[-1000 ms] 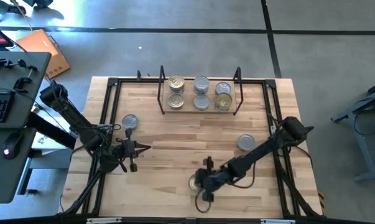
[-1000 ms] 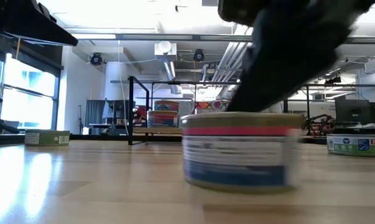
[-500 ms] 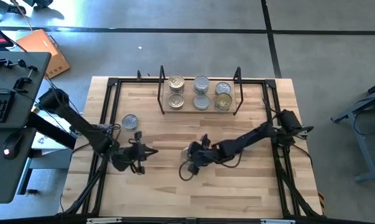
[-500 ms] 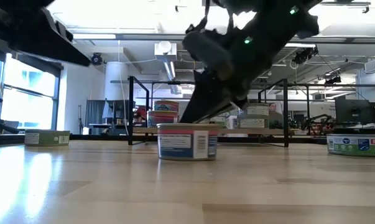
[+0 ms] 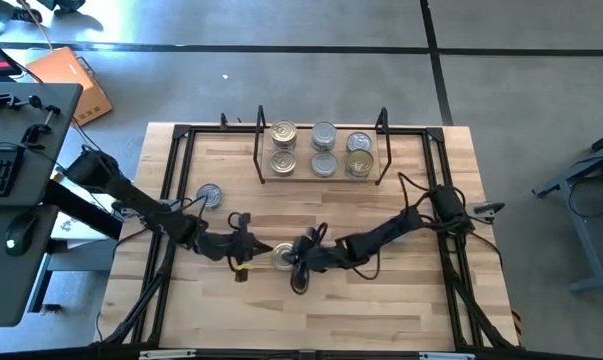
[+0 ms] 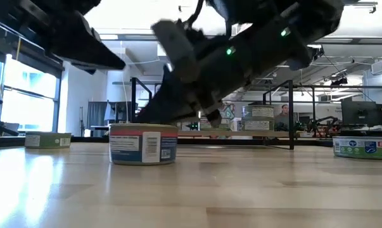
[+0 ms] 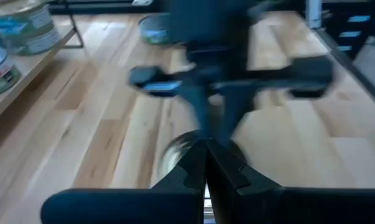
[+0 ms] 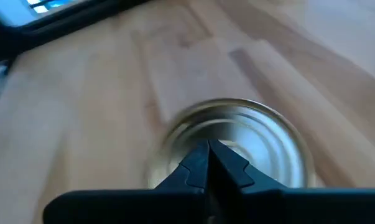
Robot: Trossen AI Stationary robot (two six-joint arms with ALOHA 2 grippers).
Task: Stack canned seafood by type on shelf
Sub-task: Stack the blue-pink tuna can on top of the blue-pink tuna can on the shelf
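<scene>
A short round can (image 5: 283, 257) with a silver lid stands upright on the table's middle, also seen in the low view (image 6: 143, 144). My right gripper (image 5: 297, 259) is shut at the can's right side and slants down onto it. My left gripper (image 5: 263, 250) is shut just left of the can, pointing at it. The shelf (image 5: 321, 175), a low wood board with black wire ends, holds several cans (image 5: 324, 147) at the far middle. A loose can (image 5: 209, 195) stands at the table's left, and another (image 6: 363, 147) shows at the right in the low view. My right gripper has its shut fingertips (image 8: 207, 155) at the can's rim (image 8: 193, 121), on the side toward the table's right. It slants down from the right. The can stands flat on the table. My left gripper's shut fingertips (image 7: 206, 152) are in the air by the can's left side, well above its top.
A black tube frame (image 5: 181, 135) runs around the table's edges. My right arm (image 5: 391, 228) lies across the table's right half. Bare wood shows between the shelf and the grippers and along the near edge.
My right gripper has swept from the near middle toward the table's left and far side, sliding the can along the table, upright, to the middle. My left gripper has moved toward the table's right and lower, coming up to the can's left side.
</scene>
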